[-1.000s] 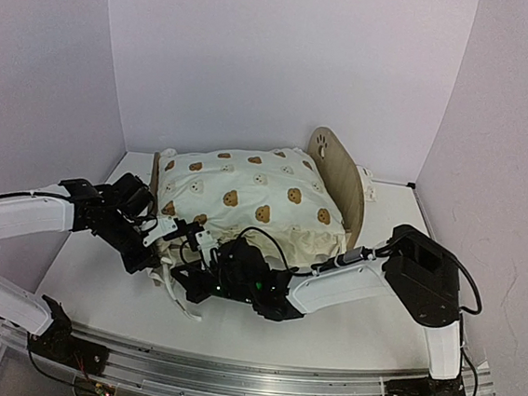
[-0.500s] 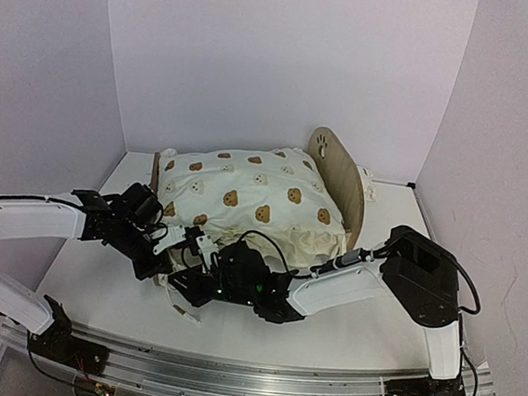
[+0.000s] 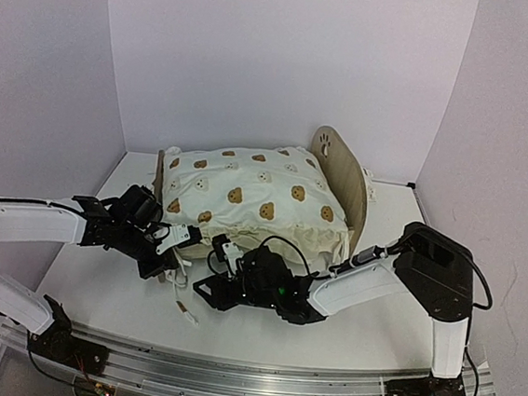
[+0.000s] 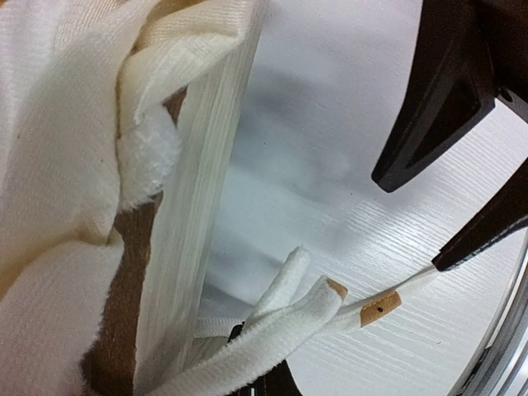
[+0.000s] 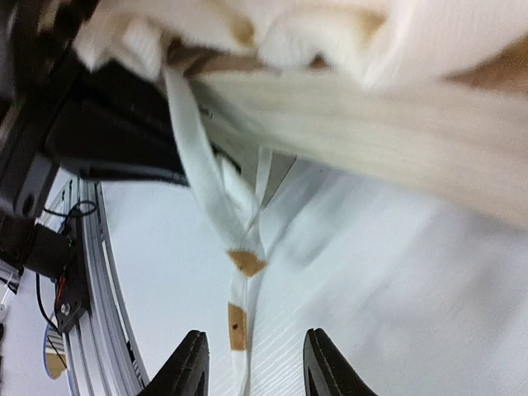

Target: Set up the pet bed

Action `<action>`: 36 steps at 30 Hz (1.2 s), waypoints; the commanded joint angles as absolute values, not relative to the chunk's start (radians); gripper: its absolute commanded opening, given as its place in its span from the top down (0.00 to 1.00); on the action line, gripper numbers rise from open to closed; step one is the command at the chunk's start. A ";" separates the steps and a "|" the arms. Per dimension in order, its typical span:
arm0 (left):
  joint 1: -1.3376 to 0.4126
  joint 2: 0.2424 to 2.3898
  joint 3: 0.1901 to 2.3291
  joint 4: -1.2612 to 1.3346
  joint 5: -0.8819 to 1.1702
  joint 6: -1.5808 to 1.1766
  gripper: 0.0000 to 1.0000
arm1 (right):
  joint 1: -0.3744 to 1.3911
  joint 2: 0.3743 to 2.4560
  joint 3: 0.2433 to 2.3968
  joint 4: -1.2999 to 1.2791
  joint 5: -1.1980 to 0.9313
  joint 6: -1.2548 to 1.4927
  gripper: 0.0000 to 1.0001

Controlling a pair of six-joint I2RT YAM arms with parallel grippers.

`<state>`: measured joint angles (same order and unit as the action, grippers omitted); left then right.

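The pet bed (image 3: 344, 178) stands mid-table with its rounded paw-print headboard on the right and the low footboard (image 3: 159, 175) on the left. Cream bear-print bedding (image 3: 255, 197) is piled over it. White tie straps (image 3: 182, 301) with tan ends hang from the bed's near left corner onto the table. My left gripper (image 3: 168, 260) is shut at that corner, with the straps (image 4: 305, 309) running out from its fingers. My right gripper (image 3: 215, 283) is open beside it. One tan-tipped strap (image 5: 238, 323) lies loose between its fingers (image 5: 191, 367).
The bed's pale wooden side rail (image 4: 206, 206) and ruffled bedding (image 4: 58, 165) fill the left wrist view. The right gripper's dark fingers (image 4: 445, 91) show there too. An aluminium rail (image 3: 228, 374) runs along the table's near edge. White walls close in three sides.
My right gripper has opened and let go of the strap, shifting slightly right. The left gripper has moved right, still shut. The bed has slid a little to the right.
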<state>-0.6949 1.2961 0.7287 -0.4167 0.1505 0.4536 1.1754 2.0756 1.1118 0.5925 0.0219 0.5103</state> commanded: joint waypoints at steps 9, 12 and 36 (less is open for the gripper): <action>-0.699 1.308 0.701 -0.359 0.164 0.488 1.00 | 1.123 2.230 1.269 0.855 0.018 0.565 0.68; -0.699 1.307 0.703 -0.358 0.161 0.493 1.00 | 1.123 2.252 1.293 0.855 0.008 0.579 0.70; -0.700 1.269 0.718 -0.462 0.155 0.615 0.65 | 1.120 2.231 1.263 0.834 0.000 0.575 1.00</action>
<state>-0.6992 1.2949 0.7116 -0.3958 0.1516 0.5219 1.1213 2.2757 1.2908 0.8184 -0.0244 0.5762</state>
